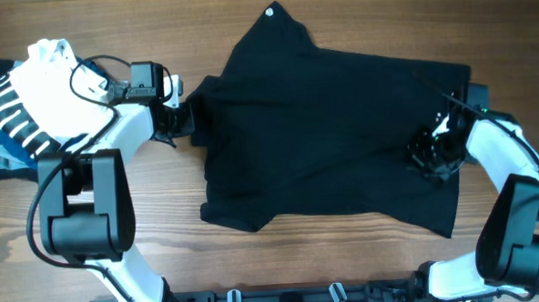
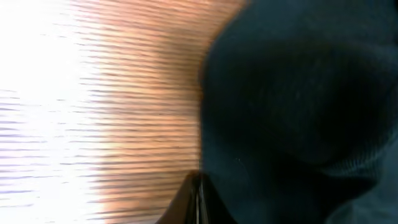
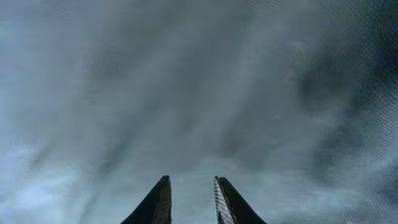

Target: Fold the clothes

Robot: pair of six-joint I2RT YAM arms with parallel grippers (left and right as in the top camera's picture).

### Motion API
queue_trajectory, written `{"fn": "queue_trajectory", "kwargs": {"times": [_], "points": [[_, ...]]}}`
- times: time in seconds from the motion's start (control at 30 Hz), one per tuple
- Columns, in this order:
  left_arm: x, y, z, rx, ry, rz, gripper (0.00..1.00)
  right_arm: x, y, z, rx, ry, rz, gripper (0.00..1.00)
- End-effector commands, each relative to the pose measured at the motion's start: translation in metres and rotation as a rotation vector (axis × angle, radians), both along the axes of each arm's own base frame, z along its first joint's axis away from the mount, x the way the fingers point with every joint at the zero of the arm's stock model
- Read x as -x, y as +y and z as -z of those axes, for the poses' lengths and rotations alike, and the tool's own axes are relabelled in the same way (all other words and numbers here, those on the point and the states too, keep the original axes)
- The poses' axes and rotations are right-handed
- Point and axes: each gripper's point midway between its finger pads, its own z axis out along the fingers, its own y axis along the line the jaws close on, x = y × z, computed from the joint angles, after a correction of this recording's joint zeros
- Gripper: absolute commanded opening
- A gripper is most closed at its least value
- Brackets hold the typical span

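One black T-shirt (image 1: 333, 139) lies flat on the table (image 1: 256, 261), at centre and out toward 3 o'clock in the overhead view. Its long axis runs from 9 to 3 o'clock, with the 3 o'clock end sitting a little lower. One corner rises to a peak at 12 o'clock and carries a small white tag (image 1: 270, 12). The 6 o'clock edge slopes down toward 4 o'clock.

At 9 o'clock the cloth narrows into a bunched neck that meets the left fingers (image 2: 194, 200). The wrist view shows them pressed together at the fabric's edge, with bare wood beside them.

The right fingers (image 3: 157, 202) are over the shirt's 3 o'clock end. They stand apart with a clear gap and hold nothing; grey-black fabric fills the view beyond them.

Two arms are at the table, one at each end of the shirt.

Far out at 9 o'clock, well apart from the shirt, there is a heap with one white garment (image 1: 52, 78) on top of one navy white-striped garment (image 1: 11, 115).
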Motion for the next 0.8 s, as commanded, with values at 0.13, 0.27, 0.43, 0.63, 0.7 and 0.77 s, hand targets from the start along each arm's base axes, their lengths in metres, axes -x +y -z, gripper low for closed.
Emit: {"fn": "queue_trajectory", "kwargs": {"times": [0.13,0.27,0.43,0.63,0.7,0.77], "points": [[-0.038,0.054,-0.051,-0.111,-0.149,-0.127,0.04,0.015,-0.010,0.013,0.070,0.062,0.051,0.23],[-0.028,0.030,-0.062,0.020,-0.118,-0.074,0.06,0.015,-0.012,0.014,0.077,0.068,0.075,0.23],[0.019,0.000,-0.039,0.158,0.106,-0.073,0.34,0.015,-0.012,0.014,0.080,0.068,0.075,0.24],[0.049,-0.006,-0.012,0.183,0.223,-0.121,0.46,0.015,-0.012,0.014,0.079,0.068,0.074,0.24],[0.051,-0.011,-0.008,0.215,0.226,-0.113,0.52,0.014,-0.012,0.014,0.080,0.066,0.075,0.24],[0.052,-0.014,-0.004,0.231,0.232,-0.131,0.53,0.014,-0.012,0.014,0.080,0.064,0.075,0.24]]}}
